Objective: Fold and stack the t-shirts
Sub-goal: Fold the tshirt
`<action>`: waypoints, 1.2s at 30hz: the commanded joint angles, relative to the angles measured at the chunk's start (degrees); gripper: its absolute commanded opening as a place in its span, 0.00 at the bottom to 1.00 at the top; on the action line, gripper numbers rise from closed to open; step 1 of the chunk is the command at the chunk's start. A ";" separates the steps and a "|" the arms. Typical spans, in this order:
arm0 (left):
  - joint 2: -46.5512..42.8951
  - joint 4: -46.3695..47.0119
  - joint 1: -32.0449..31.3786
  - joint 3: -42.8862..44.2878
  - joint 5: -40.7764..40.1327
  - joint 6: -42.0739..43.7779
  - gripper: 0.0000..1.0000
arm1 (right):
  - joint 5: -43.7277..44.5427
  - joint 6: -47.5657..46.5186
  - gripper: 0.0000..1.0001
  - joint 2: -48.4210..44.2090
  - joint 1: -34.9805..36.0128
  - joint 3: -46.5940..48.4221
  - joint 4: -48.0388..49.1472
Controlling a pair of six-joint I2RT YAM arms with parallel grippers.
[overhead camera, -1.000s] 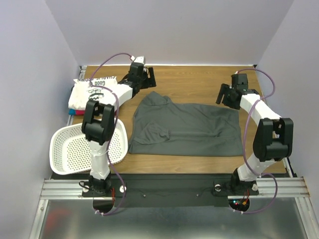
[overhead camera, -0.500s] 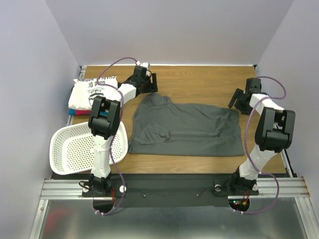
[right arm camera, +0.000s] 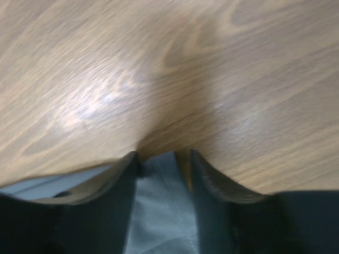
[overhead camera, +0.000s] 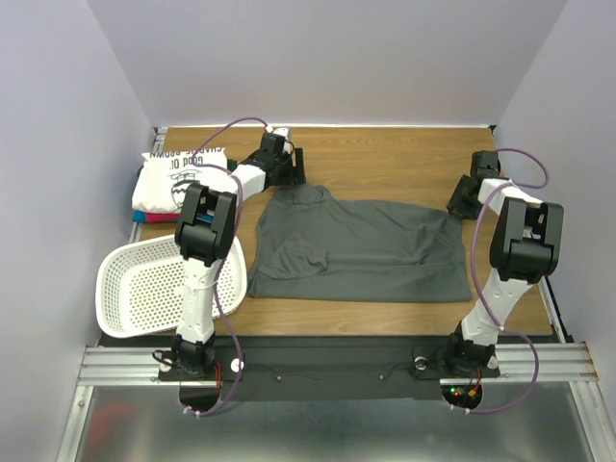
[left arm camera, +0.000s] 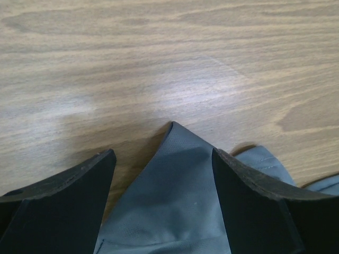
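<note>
One white perforated basket (overhead camera: 144, 289) sits at the table's (overhead camera: 385, 154) near-left corner, standing upright, with nothing visible in it; the left arm rises across its right rim. Just beyond and to the right, one charcoal-grey tee (overhead camera: 361, 250) lies spread nearly flat in the middle of the table, its left part rumpled and folded over.

At the tee's far-right corner, close to the table's right edge, the right gripper (overhead camera: 462, 200) is down on the wood; its blurred wrist view shows the jaws partly parted, with a narrow strip of grey cloth lying between the fingers (right arm camera: 119, 174) and no pinch visible.

At the tee's far-left corner the left gripper (overhead camera: 289, 168) is down too; its jaws stand wide apart astride the pointed cloth tip, and it holds nothing.

By the far-left edge is one pile of folded shirts, three that I can count: a white printed tee (overhead camera: 178, 173) on top, with a red tee (overhead camera: 159, 218) and a blue tee (overhead camera: 136, 210) showing only as edges beneath it.
</note>
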 commanded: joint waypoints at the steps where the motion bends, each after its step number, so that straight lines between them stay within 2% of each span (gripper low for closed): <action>1: -1.16 1.28 0.41 1.81 0.77 0.59 0.86 | 0.21 0.08 0.45 1.47 -0.51 1.01 3.30; 3: -1.42 1.54 0.41 1.37 0.94 0.58 0.86 | -0.49 0.17 0.38 1.04 -0.51 0.49 3.30; 4: -1.42 1.63 0.41 1.29 1.12 0.58 0.85 | -1.02 0.25 0.27 0.34 -0.51 0.05 3.30; 6: -1.51 1.54 0.41 1.11 1.56 0.50 0.86 | -1.37 0.43 0.15 -0.63 -0.51 -0.57 3.39; 14: -0.28 1.63 0.59 2.95 2.00 0.41 0.84 | -3.48 0.52 0.02 -6.08 -0.42 -2.50 3.65; 21: 0.34 1.63 0.41 3.22 2.61 0.15 0.76 | -3.83 0.08 0.01 -7.75 -0.42 -3.12 3.74; 27: 0.86 4.00 -0.03 3.22 5.42 -0.56 0.56 | -5.85 -0.01 0.01 -7.32 -0.42 -3.38 3.83; 30: 1.65 4.35 -0.47 3.83 7.44 -0.64 0.33 | -5.94 -0.19 0.01 -7.49 -0.42 -3.64 3.92; 31: 1.48 4.61 -0.64 3.66 7.71 -0.73 0.12 | -5.94 -0.19 0.01 -7.49 -0.42 -3.65 3.92; 32: 1.30 4.88 -0.64 3.48 7.89 -0.91 0.01 | -5.94 -0.27 0.01 -7.58 -0.42 -3.65 4.01; 36: -2.54 6.98 -0.64 -0.11 7.98 -1.08 0.00 | -6.21 -0.27 0.01 -7.58 -0.42 -3.82 4.01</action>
